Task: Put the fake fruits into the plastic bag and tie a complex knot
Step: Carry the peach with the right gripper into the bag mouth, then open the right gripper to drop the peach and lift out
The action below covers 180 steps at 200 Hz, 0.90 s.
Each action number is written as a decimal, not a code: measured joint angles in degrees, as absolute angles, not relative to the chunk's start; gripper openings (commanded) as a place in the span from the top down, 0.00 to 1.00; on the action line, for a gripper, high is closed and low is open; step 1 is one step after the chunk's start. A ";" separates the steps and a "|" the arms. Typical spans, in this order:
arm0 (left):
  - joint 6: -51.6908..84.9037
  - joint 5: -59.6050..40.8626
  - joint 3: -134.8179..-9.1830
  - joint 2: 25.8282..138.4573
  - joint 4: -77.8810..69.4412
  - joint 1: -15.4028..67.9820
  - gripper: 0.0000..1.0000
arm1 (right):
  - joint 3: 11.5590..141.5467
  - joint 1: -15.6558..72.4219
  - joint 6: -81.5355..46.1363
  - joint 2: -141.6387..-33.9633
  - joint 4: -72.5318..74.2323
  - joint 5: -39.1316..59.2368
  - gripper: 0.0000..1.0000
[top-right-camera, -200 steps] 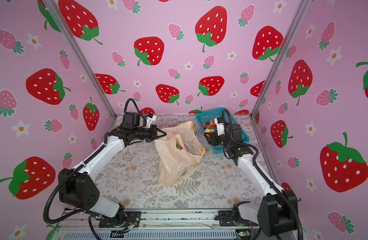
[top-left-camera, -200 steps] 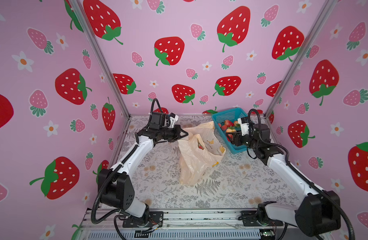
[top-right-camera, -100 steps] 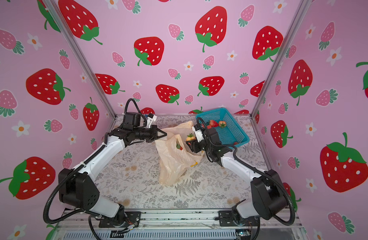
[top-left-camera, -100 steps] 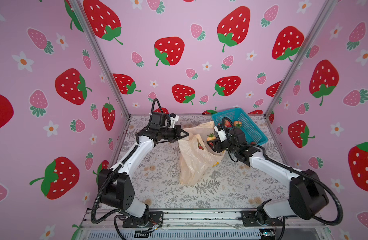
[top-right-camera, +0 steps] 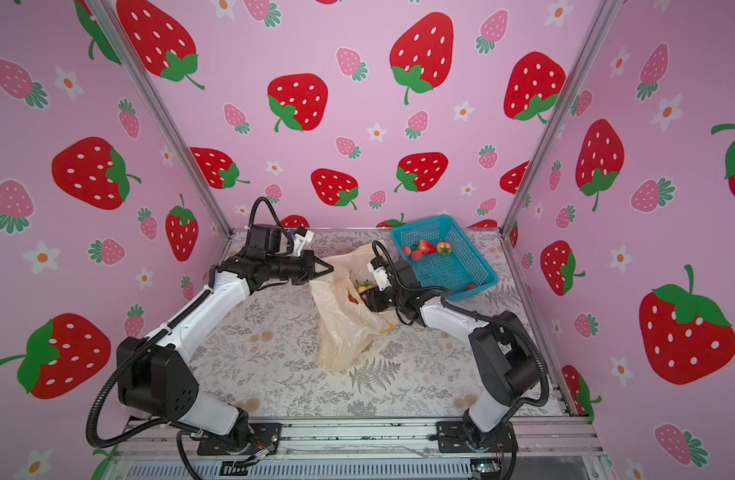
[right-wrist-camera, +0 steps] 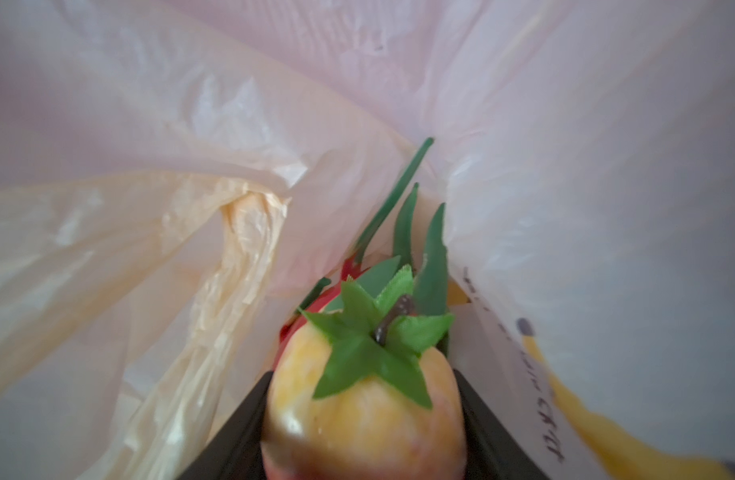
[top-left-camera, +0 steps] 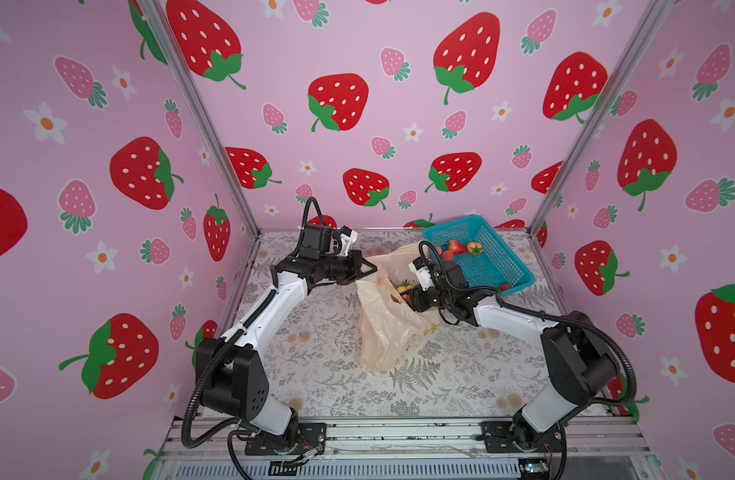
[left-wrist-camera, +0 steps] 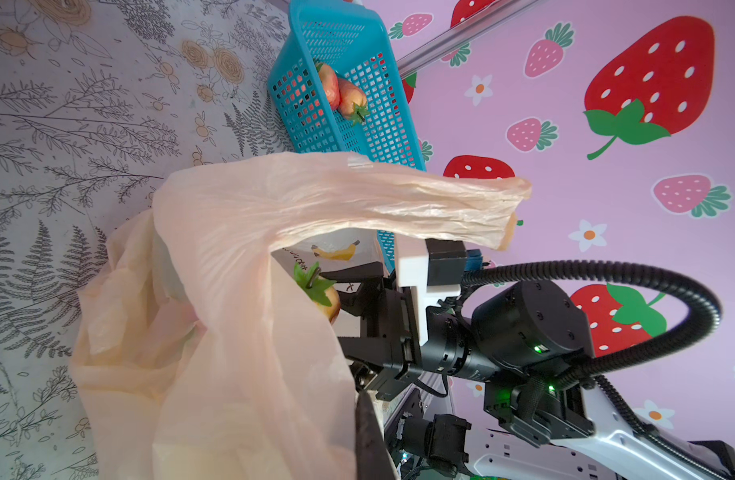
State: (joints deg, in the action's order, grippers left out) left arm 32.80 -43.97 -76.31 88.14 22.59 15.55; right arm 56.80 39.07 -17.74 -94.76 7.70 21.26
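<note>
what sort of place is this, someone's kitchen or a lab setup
Most likely a staged robot test booth, not a home: two arms bolted to an aluminium rail, strawberry-print wall panels on metal posts boxing in one small table, and fake fruits in a blue basket.

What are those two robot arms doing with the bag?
They are packing toy fruit. The left gripper pinches an edge of the plastic bag, holding its mouth open. The right gripper grips a yellow-pink fruit at the bag's mouth, with a red fruit already inside. A few more fruits lie in the blue basket.
</note>
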 measured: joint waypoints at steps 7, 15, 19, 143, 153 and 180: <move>32.80 -43.97 -76.31 88.12 22.59 15.55 1.00 | 56.82 39.31 -17.87 -94.78 7.73 22.48 0.56; 32.80 -43.97 -76.31 88.12 22.59 15.55 1.00 | 56.80 39.40 -18.06 -94.78 7.92 24.01 0.54; 32.80 -43.97 -76.31 88.12 22.59 15.55 1.00 | 56.82 39.44 -18.13 -94.78 8.12 24.62 0.52; 32.80 -43.97 -76.31 88.12 22.59 15.55 1.00 | 57.93 38.26 -17.39 -93.23 5.28 20.78 0.23; 32.80 -43.97 -76.31 88.12 22.59 15.55 1.00 | 57.93 37.95 -17.19 -92.53 4.97 20.51 0.23; 32.80 -43.97 -76.31 88.12 22.59 15.55 1.00 | 57.93 37.15 -16.67 -90.65 4.45 20.16 0.24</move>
State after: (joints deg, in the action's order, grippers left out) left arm 32.80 -43.97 -76.31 88.12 22.59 15.55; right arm 57.93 37.15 -16.67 -90.65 4.45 20.16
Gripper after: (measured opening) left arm 0.041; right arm 0.765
